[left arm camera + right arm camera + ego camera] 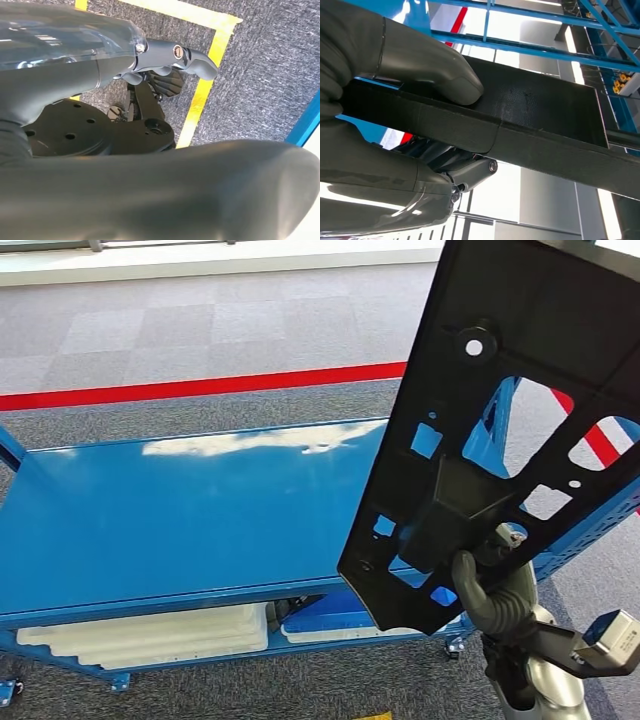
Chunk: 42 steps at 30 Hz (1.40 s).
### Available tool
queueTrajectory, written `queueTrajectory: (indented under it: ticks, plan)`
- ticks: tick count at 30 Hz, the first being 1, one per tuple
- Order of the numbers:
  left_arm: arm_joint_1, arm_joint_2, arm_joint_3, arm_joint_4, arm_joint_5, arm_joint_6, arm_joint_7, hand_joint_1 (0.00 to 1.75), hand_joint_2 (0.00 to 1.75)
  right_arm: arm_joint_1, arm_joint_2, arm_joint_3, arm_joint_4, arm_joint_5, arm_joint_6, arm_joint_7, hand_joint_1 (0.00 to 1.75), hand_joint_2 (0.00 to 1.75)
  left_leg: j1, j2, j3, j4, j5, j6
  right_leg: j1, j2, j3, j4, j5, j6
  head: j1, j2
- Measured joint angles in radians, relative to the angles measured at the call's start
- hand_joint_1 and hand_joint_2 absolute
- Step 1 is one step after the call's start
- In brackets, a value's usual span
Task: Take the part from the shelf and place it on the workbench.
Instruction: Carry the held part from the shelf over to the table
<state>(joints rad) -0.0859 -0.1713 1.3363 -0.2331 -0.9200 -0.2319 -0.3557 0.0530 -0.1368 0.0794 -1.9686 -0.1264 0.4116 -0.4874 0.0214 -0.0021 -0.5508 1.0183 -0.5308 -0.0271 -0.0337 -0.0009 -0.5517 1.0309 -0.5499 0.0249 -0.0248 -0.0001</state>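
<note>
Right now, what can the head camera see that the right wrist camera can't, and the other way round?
Only the head view shows the white slabs underneath and the holes cut through the black part. Only the right wrist view shows the thumb pressed flat on the part's surface, seen close up. Both show the right hand gripping that black part, with blue frame bars behind it.

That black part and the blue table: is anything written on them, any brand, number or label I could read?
No readable text anywhere.
Black part, held by the right hand: only holes and cut-outs, no lettering.
Blue table: plain top, no label.
Small box at the right wrist: faint marks, too small to read.
Floor lines, red and yellow: plain tape, no words.
</note>
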Motion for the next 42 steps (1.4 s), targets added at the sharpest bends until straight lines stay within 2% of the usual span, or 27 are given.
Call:
queueTrajectory:
  ticks: [14,19,22,25,27,28,29,31,32,33,34,35,36,38,40,42]
  plan:
    - [0.0,0.0,0.001,0.0,0.007,-0.001,0.003,0.0,1.75,0.014,0.02,0.011,0.001,-0.017,0.001,0.021,1.75,1.75,0.0,0.0,0.0,0.0,0.0,0.0,0.0,0.0,0.0,0.0,0.0,0.0,0.0,0.0]
    - [0.0,0.0,0.001,0.0,0.007,0.007,0.017,0.0,1.75,0.013,0.021,0.02,0.001,-0.017,0.008,0.021,1.75,1.75,-0.002,0.0,-0.001,0.004,-0.002,0.003,-0.005,-0.001,0.0,-0.001,0.001,0.002,0.0,0.0]
    - [0.0,0.0,0.001,0.0,0.007,0.012,0.023,0.0,1.75,0.01,0.022,0.025,0.001,-0.017,0.012,0.021,1.75,1.75,-0.004,0.0,-0.003,0.009,-0.005,0.009,-0.007,-0.001,0.001,-0.001,0.001,0.007,0.0,0.0]
    - [0.0,0.0,0.001,0.0,0.007,0.015,0.027,0.0,1.75,0.003,0.021,0.03,0.001,-0.022,0.02,0.025,1.75,1.75,-0.008,0.0,-0.007,0.015,-0.008,0.018,-0.01,-0.001,0.001,-0.004,0.004,0.017,0.0,0.0]
    - [-0.001,0.0,0.001,0.0,0.007,0.016,0.029,0.0,1.75,-0.004,0.02,0.034,0.0,-0.028,0.025,0.027,1.75,1.75,-0.008,0.002,-0.002,0.004,0.001,0.033,-0.012,-0.001,0.006,-0.008,0.002,0.026,0.0,0.0]
    - [-0.001,0.0,0.001,0.0,0.007,0.016,0.029,0.0,1.75,-0.006,0.019,0.036,0.0,-0.031,0.027,0.027,1.75,1.75,-0.007,0.004,0.001,-0.005,0.009,0.041,-0.011,-0.001,0.003,0.003,-0.012,0.027,0.0,0.0]
    - [-0.002,0.0,0.001,0.0,0.007,0.017,0.029,0.0,1.75,-0.009,0.018,0.037,0.001,-0.032,0.028,0.029,1.75,1.75,-0.005,0.006,0.004,-0.013,0.016,0.049,-0.01,0.0,-0.007,0.032,-0.037,0.026,0.0,0.0]
    - [-0.002,0.0,0.001,0.0,0.007,0.016,0.03,0.0,1.75,-0.012,0.014,0.041,0.003,-0.034,0.029,0.033,1.75,1.75,-0.005,0.009,0.001,-0.016,0.021,0.056,-0.008,0.001,-0.053,0.147,-0.109,0.024,0.0,0.0]
    - [-0.001,0.0,0.001,0.0,0.007,0.016,0.03,0.0,1.75,-0.013,0.011,0.043,0.004,-0.035,0.029,0.036,1.75,1.75,-0.006,0.009,-0.001,-0.015,0.022,0.056,-0.008,0.001,-0.078,0.208,-0.134,0.026,0.0,0.0]
    - [0.0,0.0,0.001,0.0,0.007,0.015,0.03,0.0,1.75,-0.013,0.008,0.044,0.006,-0.036,0.029,0.038,1.75,1.75,-0.007,0.009,-0.003,-0.013,0.022,0.056,-0.008,0.001,-0.092,0.246,-0.141,0.028,0.0,0.0]
    - [0.001,0.0,0.001,0.0,0.007,0.015,0.03,0.0,1.75,-0.014,0.005,0.046,0.009,-0.037,0.029,0.04,1.75,1.75,-0.006,0.009,-0.005,-0.011,0.021,0.056,-0.009,0.0,-0.089,0.248,-0.128,0.031,0.0,0.0]
    - [0.0,0.0,0.001,0.0,0.007,0.014,0.03,0.0,1.75,-0.016,0.003,0.047,0.01,-0.039,0.029,0.041,1.75,1.75,-0.004,0.009,-0.006,-0.007,0.02,0.054,-0.01,0.0,-0.066,0.207,-0.096,0.034,0.0,0.0]
    - [0.0,0.0,0.002,0.0,0.007,0.014,0.03,0.0,1.75,-0.019,0.002,0.049,0.011,-0.04,0.029,0.043,1.75,1.75,-0.001,0.009,-0.008,-0.001,0.018,0.051,-0.012,-0.001,-0.033,0.142,-0.06,0.039,0.0,0.0]
    - [0.0,0.001,0.002,0.0,0.007,0.013,0.029,0.0,1.75,-0.025,0.001,0.052,0.014,-0.04,0.024,0.044,1.75,1.75,-0.003,0.008,-0.018,0.015,0.014,0.039,-0.012,0.0,0.014,0.041,-0.02,0.041,0.0,0.0]
    - [0.0,0.001,0.002,0.0,0.008,0.013,0.028,0.0,1.75,-0.029,0.001,0.056,0.017,-0.036,0.015,0.045,1.75,1.75,-0.007,0.006,-0.029,0.026,0.016,0.025,-0.01,0.003,0.014,0.025,-0.019,0.031,-0.001,0.0]
    - [0.001,0.001,0.002,0.0,0.008,0.014,0.027,0.0,1.75,-0.031,0.001,0.058,0.017,-0.03,0.006,0.043,1.75,1.75,-0.005,0.005,-0.036,0.031,0.019,0.015,-0.01,0.002,0.003,0.027,-0.014,0.016,-0.001,0.0]
